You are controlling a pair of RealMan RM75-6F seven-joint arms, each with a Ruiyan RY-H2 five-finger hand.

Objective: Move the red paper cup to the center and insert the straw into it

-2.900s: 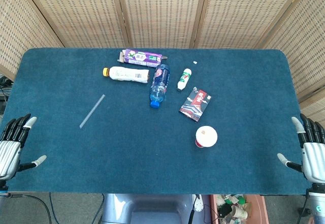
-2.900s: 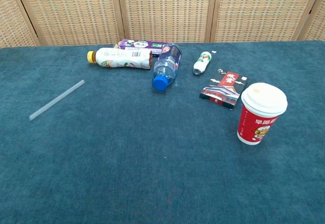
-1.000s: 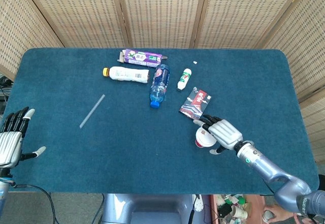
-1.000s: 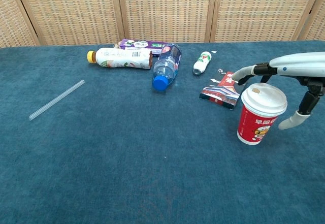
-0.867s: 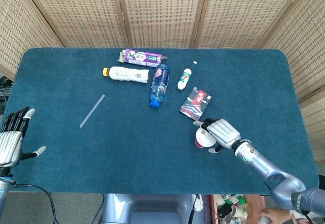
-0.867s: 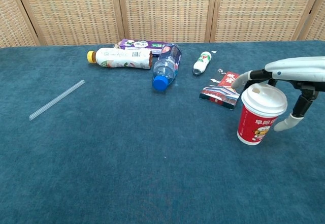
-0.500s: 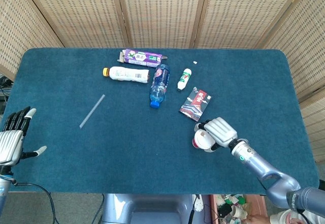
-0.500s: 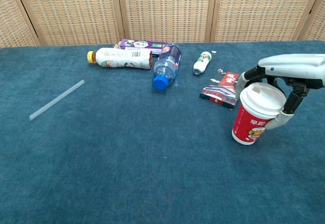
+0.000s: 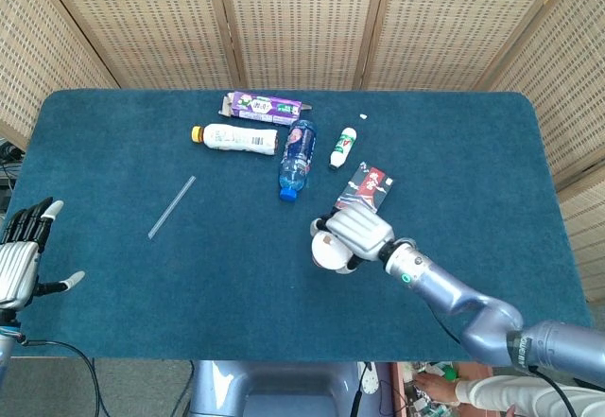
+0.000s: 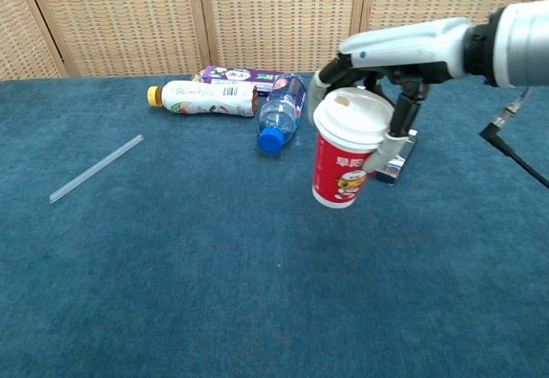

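Right robot hand (image 10: 377,95) of mine grips the red paper cup (image 10: 346,149) mid-table; straw (image 9: 171,207) lies far left, left robot hand (image 9: 21,261) spread open.

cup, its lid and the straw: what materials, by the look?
Red paper cup: likely coated paper, matte printed wall. Lid: probably white plastic, smooth with a moulded rim. Straw: seemingly translucent plastic, pale and see-through against the cloth.

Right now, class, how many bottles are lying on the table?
3. A white bottle with a yellow cap lies at the far left, a blue-capped clear bottle beside it, and a small white bottle to the right. None seems hidden.
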